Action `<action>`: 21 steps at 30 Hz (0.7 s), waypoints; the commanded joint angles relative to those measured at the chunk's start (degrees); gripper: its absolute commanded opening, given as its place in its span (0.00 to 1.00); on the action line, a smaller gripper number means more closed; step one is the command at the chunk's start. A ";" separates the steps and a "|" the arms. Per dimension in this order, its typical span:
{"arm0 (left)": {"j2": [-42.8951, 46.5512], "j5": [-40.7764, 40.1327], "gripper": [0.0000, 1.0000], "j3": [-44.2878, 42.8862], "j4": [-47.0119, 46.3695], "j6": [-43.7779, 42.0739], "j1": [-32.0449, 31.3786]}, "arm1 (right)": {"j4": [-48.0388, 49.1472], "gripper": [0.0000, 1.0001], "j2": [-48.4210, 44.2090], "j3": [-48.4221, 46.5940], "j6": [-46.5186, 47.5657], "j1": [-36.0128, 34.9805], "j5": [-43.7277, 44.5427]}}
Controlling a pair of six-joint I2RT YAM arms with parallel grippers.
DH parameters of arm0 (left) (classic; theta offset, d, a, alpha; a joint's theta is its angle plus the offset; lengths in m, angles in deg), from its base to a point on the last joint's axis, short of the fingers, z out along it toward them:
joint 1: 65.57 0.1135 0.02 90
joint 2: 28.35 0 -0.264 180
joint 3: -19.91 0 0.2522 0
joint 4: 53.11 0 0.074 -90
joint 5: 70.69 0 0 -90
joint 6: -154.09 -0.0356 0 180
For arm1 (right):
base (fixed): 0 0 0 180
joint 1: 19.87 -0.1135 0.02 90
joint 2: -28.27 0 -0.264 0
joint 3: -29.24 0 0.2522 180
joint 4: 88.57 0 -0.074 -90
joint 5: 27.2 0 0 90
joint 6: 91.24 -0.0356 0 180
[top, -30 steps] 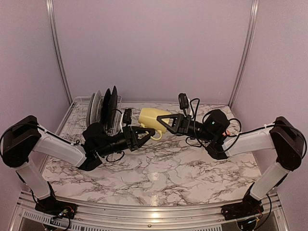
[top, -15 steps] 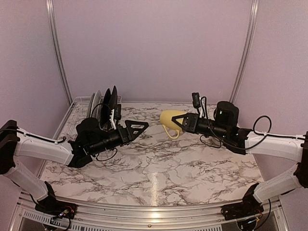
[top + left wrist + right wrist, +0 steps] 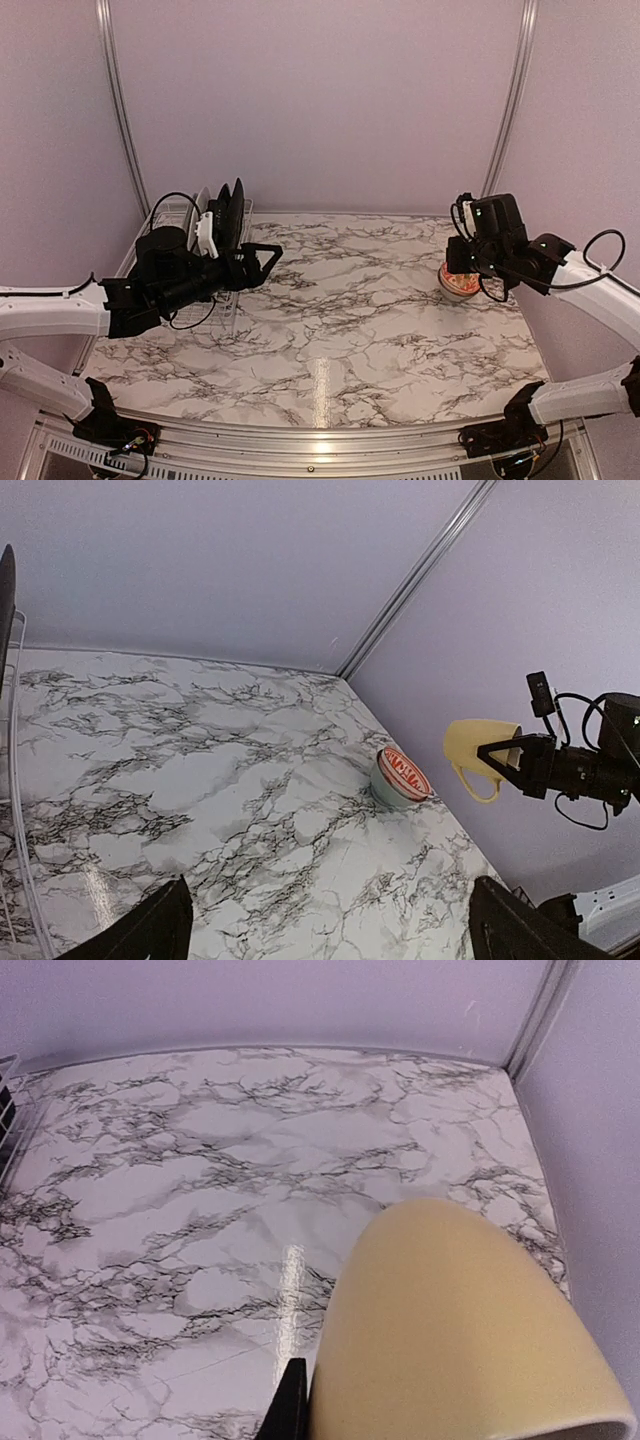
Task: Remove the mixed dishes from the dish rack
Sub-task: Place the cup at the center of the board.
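Note:
The yellow mug [image 3: 478,752] hangs in the air at the right side of the table, my right gripper [image 3: 508,756] shut on its rim. In the right wrist view the mug [image 3: 460,1330] fills the lower right beside one black finger [image 3: 295,1405]. Just below it on the marble stands the small red-and-white patterned bowl [image 3: 404,774], nested in a pale green bowl [image 3: 457,284]. My left gripper [image 3: 264,258] is open and empty, close to the dish rack [image 3: 168,207], where black plates [image 3: 232,212] stand upright. In the top view the right arm [image 3: 500,245] hides the mug.
A pale plate [image 3: 203,212] stands behind the black ones in the rack. The rack's wire rim [image 3: 12,780] runs along the left of the left wrist view. Lilac walls with metal corner posts [image 3: 510,100] close the table at the back and sides.
My left gripper opened off the yellow mug and drew back left toward the rack. The right arm carried the mug right, to just above the nested bowls.

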 commanded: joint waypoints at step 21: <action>17.97 -12.63 0.99 3.89 13.97 -8.03 0.26 | -13.18 0.00 15.70 -0.24 1.24 31.42 -15.40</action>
